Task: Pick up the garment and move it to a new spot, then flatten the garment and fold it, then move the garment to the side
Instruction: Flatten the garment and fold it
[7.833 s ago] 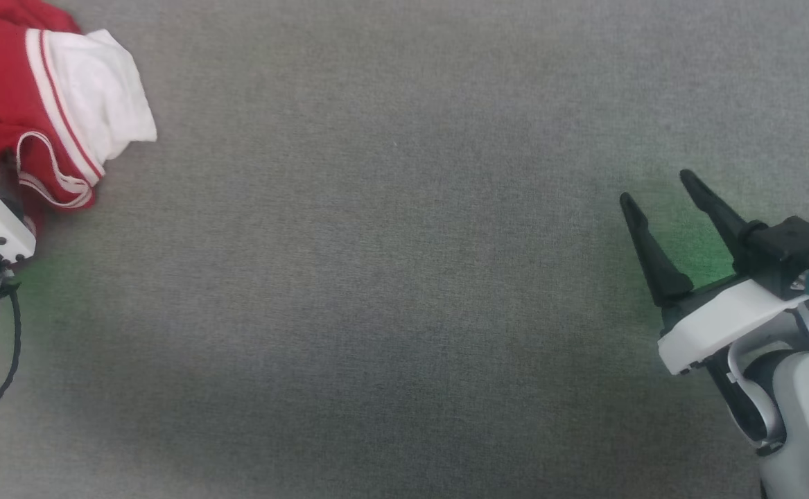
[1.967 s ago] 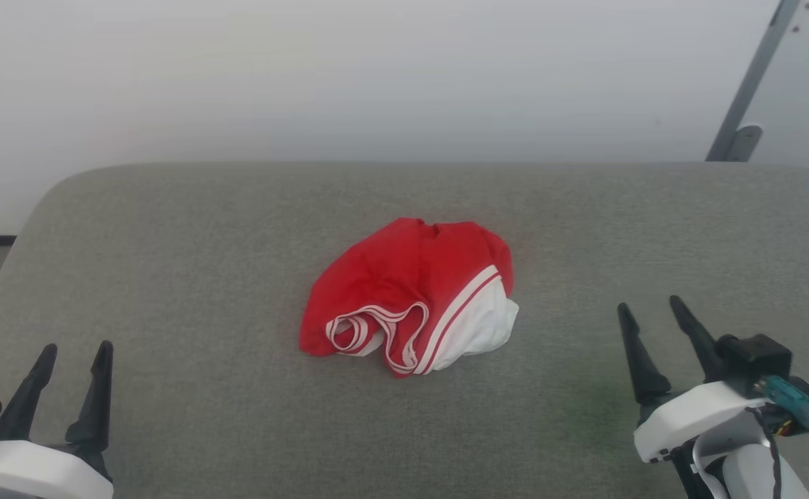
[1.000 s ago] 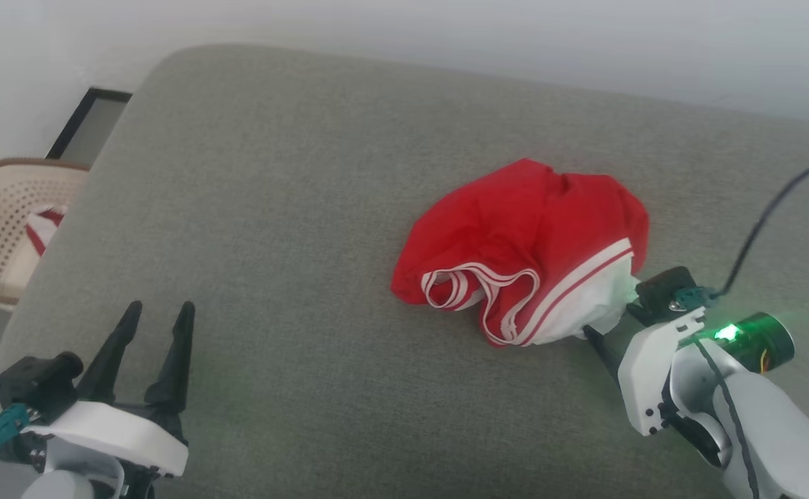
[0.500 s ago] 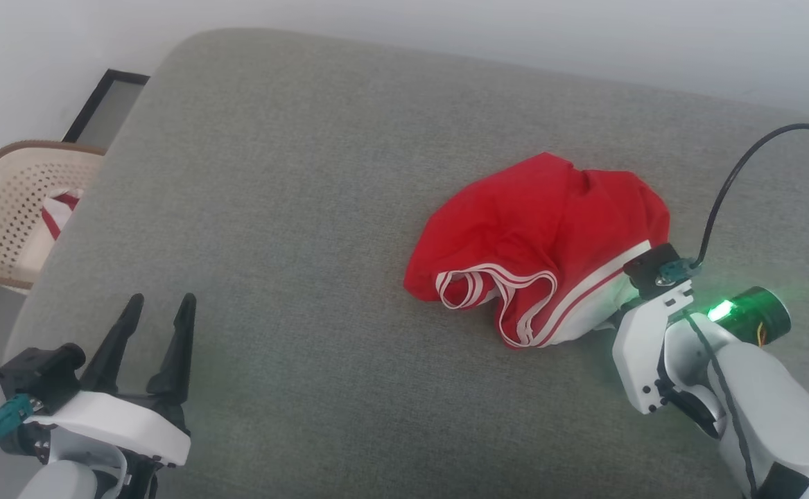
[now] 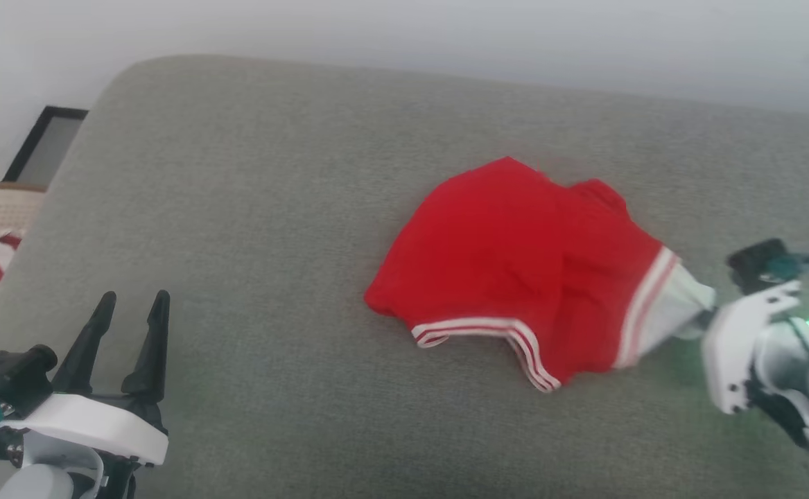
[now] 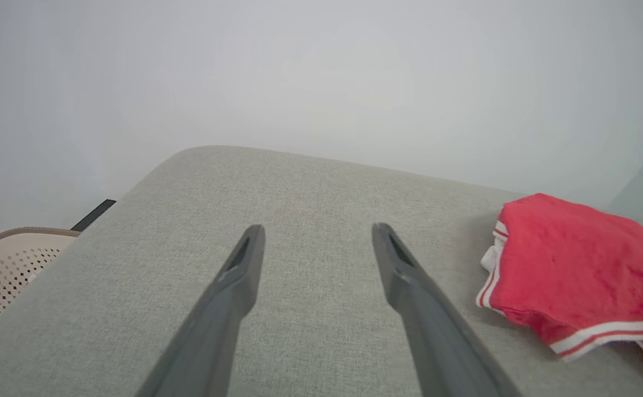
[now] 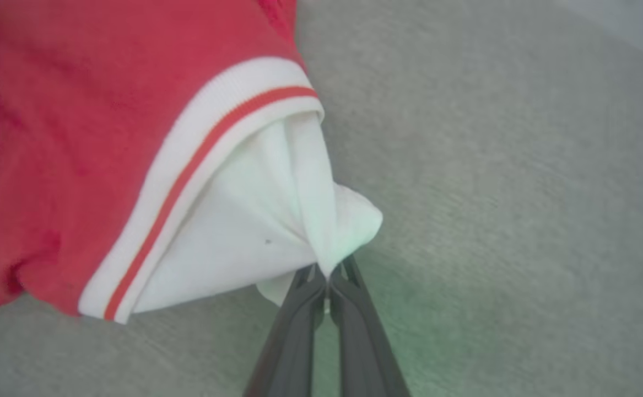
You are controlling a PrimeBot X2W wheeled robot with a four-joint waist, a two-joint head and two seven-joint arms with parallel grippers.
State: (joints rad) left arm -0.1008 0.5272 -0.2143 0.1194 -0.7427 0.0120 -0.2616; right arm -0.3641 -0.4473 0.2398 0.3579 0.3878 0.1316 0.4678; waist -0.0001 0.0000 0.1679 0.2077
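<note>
Two hands are close to us. Our left hand (image 5: 134, 298) is wide open and holds nothing. Our right hand (image 7: 327, 275) is pinched tight on the white sleeve (image 7: 255, 231) of the garment (image 5: 515, 249). The garment lies bunched up further off, in the middle of the grey desk (image 5: 272, 173). We think this is the flattening step. Next we should spread it gently and not lose the sleeve.

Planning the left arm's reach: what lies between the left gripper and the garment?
Just bare grey upholstery lies between the left gripper and the garment, as the head view shows; the left wrist view agrees.
</note>
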